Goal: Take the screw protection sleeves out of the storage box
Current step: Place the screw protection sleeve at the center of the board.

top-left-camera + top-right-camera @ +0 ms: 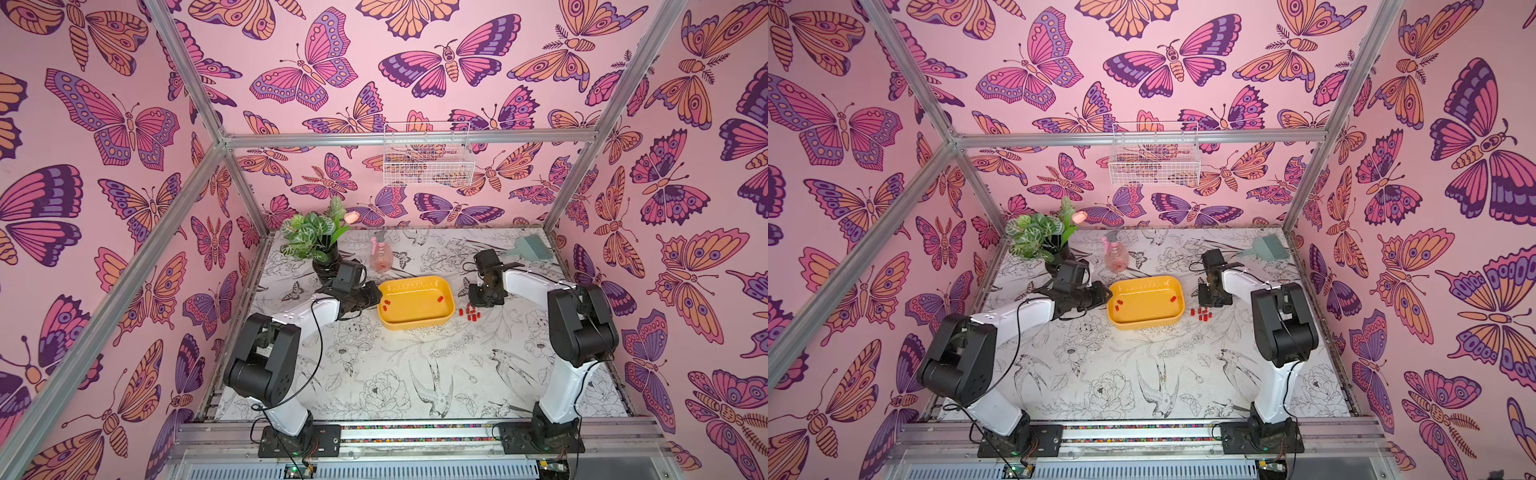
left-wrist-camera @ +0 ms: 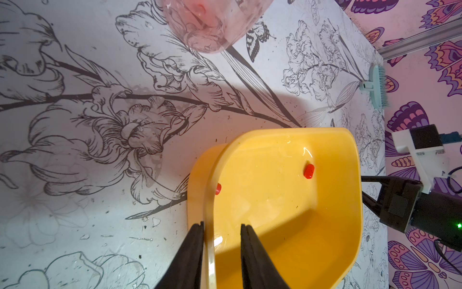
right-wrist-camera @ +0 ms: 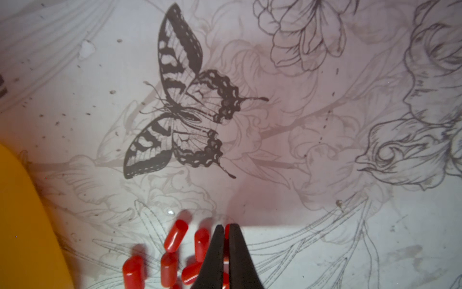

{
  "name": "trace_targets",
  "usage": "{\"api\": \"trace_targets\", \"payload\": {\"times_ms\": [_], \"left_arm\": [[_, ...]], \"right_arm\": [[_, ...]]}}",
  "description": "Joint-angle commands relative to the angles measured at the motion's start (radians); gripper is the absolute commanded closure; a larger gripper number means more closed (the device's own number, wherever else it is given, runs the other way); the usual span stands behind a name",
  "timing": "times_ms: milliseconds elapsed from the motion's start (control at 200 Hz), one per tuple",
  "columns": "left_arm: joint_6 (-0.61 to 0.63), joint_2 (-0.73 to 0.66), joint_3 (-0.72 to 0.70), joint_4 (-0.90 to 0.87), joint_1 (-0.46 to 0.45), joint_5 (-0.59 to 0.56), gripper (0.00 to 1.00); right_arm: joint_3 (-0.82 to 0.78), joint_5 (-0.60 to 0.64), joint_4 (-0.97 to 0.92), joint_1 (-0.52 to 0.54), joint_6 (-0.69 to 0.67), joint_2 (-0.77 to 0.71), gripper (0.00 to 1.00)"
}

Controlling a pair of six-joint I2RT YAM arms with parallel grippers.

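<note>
Sleeves are the small things here. The screw protection sleeves [image 3: 176, 239] are tiny red caps. Most of them lie in a little pile [image 1: 469, 312] on the table [image 1: 395, 374], just beside the yellow storage box [image 1: 415, 322]. Both top views show three not yet out. A pair [image 1: 386, 302] sits close to the box wall on the left arm's side. One lone sleeve [image 2: 309, 171] lies near the wall on the right arm's side.

The left gripper [image 2: 222, 225] has its fingers apart, one outside the box rim and one inside. The outside finger is right against the wall. The inside finger has a gap next to it, so it does not look like a squeeze.

The right gripper [image 3: 226, 225] hangs over the pile with its fingers almost pressed together. A thin line of red shows in the slit. I cannot tell if that is a sleeve being pinched or one lying underneath.

The sleeves look very light, smooth and shiny, and I think they are a bit soft. They would roll or pop away easily. The best place to pinch one is across its round middle, with the fingertips low on the box floor. The lone sleeve has room around it. The pair looks harder because the wall is in the way.
</note>
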Motion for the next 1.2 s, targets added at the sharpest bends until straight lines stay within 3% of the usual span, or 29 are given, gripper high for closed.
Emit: {"api": "trace_targets", "payload": {"times_ms": [0, 561, 876, 1197], "left_arm": [[0.017, 0.012, 0.013, -0.015, -0.006, -0.004, 0.69], [0.016, 0.005, 0.011, -0.016, -0.006, -0.006, 0.69], [0.018, 0.01, 0.013, -0.016, -0.007, -0.006, 0.69], [0.019, 0.011, 0.015, -0.016, -0.007, -0.009, 0.7]], "right_arm": [[0.033, -0.012, -0.033, -0.009, 0.002, 0.016, 0.89], [0.039, -0.008, -0.044, -0.011, 0.005, 0.018, 0.84], [0.019, -0.005, -0.049, -0.012, 0.019, -0.054, 0.78], [-0.096, 0.032, 0.04, -0.007, 0.038, -0.316, 0.73]]}}
